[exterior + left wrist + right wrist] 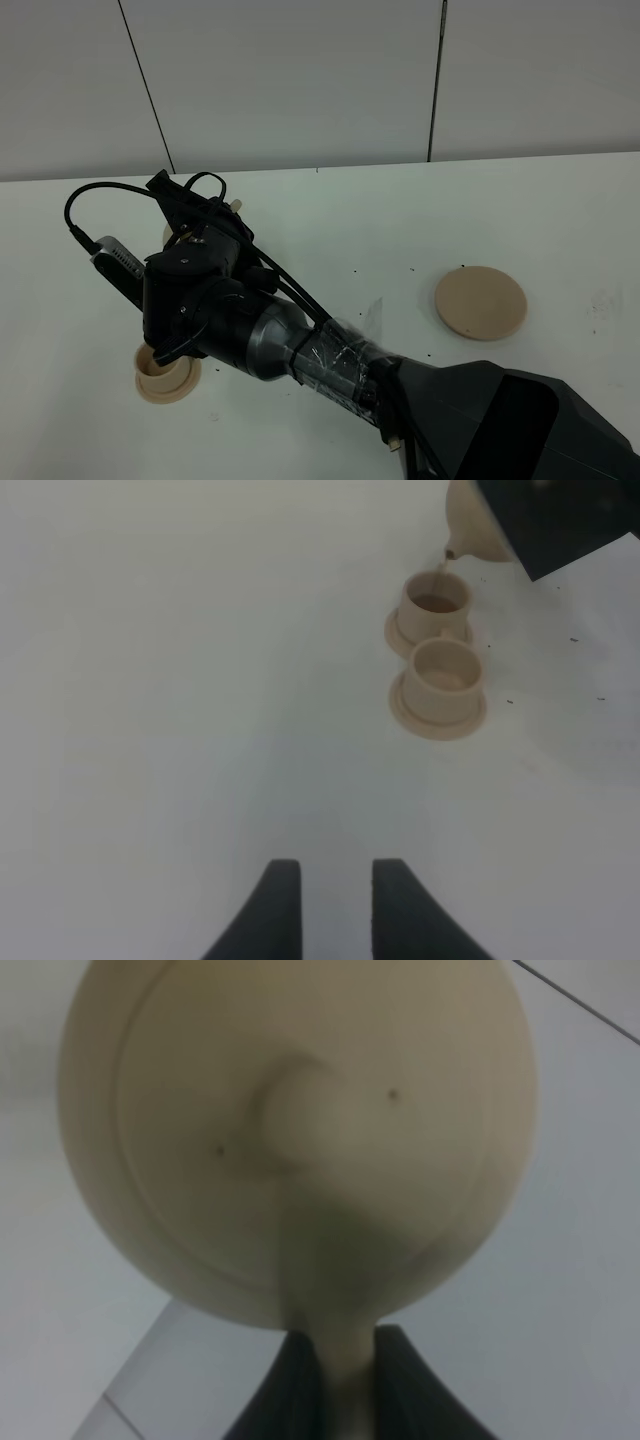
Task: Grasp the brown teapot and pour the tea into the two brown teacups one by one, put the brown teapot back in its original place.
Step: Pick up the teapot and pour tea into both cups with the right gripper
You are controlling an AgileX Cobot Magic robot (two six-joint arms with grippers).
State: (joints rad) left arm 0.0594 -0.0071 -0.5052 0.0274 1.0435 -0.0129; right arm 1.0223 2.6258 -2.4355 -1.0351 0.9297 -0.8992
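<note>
The brown teapot [300, 1130] fills the right wrist view, lid and knob facing the camera. My right gripper [345, 1360] is shut on its straight handle. In the left wrist view the teapot [468, 525] is tilted, its spout just over the farther teacup [437, 602], which holds dark liquid. The nearer teacup [445, 675] stands on its saucer, touching the first. From above, my right gripper [195, 225] reaches across to the left and hides most of the pot; one teacup [160, 368] shows below it. The original place, a flat tan disc [480, 302], lies bare at the right. My left gripper [335, 900] hangs open, well short of the cups.
The white table [400, 220] runs back to a grey panelled wall. The right arm's black body [480, 410] and cables cross the front middle. Small dark specks dot the table near the cups and the disc.
</note>
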